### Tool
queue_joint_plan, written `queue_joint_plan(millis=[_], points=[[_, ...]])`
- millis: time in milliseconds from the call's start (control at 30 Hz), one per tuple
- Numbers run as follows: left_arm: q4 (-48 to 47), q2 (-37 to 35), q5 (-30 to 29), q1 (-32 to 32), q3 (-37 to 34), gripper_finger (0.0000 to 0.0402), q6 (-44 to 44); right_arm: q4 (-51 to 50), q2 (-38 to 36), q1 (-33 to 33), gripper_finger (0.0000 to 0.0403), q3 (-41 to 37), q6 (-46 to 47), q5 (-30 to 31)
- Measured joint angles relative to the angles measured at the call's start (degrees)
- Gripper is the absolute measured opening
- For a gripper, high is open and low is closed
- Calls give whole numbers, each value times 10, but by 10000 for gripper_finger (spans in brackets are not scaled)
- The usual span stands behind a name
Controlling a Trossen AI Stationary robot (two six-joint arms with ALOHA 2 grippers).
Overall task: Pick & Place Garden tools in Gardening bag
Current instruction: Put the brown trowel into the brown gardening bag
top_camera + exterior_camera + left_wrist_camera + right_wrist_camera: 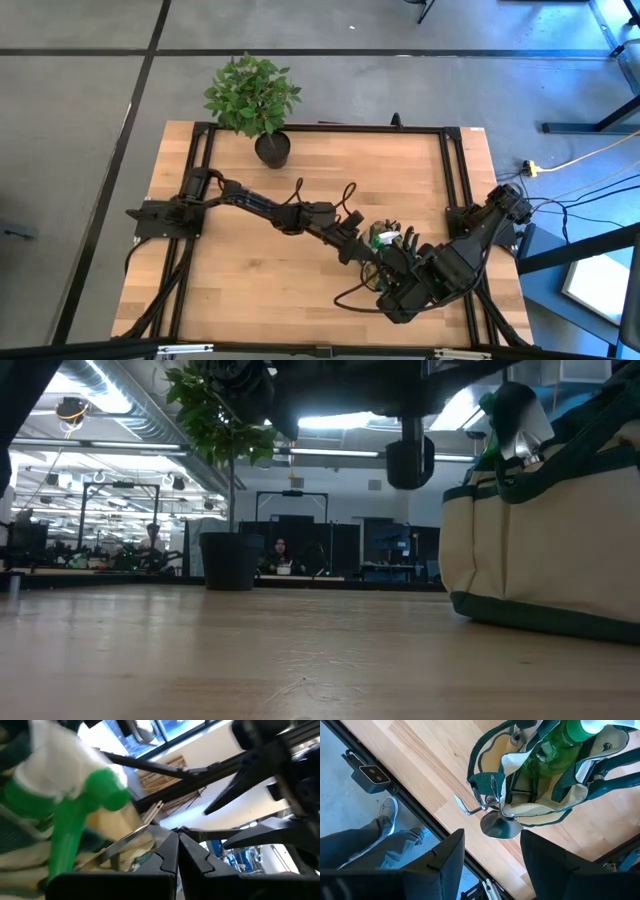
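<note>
Bag (pixel 540 810) stands upright on the wooden table (pixel 300 190), toward the right side, near the front edge. In the low view the bag (pixel 545 550) shows tan cloth with dark green trim.

Green spray bottle (pixel 555 750) stands inside the bag, its white trigger head at the top; the left wrist view sees the bottle (pixel 75 805) very close. Metal tool heads, a trowel blade (pixel 500 827) and a bent fork (pixel 470 807), poke out of a side pocket; handles are hidden in the pocket.

Left gripper (pixel 178 851) reaches across the table to the bag, fingers pressed together with nothing between them, just beside the spray bottle. A thin metal blade (pixel 122 842) lies near its tips; which tool it belongs to is hard to tell.

Right gripper (pixel 490 865) hangs above the bag from the right side, fingers spread apart, holding nothing.

Leafy plant (pixel 252 95) in a black pot sits at the far edge of the table, well apart from the bag. A person's leg and shoe (pixel 385 815) show on the floor beside the table.
</note>
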Motion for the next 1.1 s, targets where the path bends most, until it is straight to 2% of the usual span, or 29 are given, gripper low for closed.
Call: queue_joint_plan(millis=[200,333,467,567,700,967,1100], points=[[62,-17,-7,17,6,1,-22,0,0,0,195,0,-2,1],[35,-19,-1,30,3,1,-75,0,0,0,195,0,-2,2],[12,-19,31,26,4,1,-156,0,0,0,195,0,1,5],[-30,-19,32,17,4,1,-188,0,0,0,195,0,2,8],[-64,-19,7,4,4,1,-203,0,0,0,195,0,2,15],[3,-19,-25,4,4,1,-253,0,0,0,195,0,2,15],[-1,-19,-25,10,4,1,-266,0,0,0,195,0,2,19]])
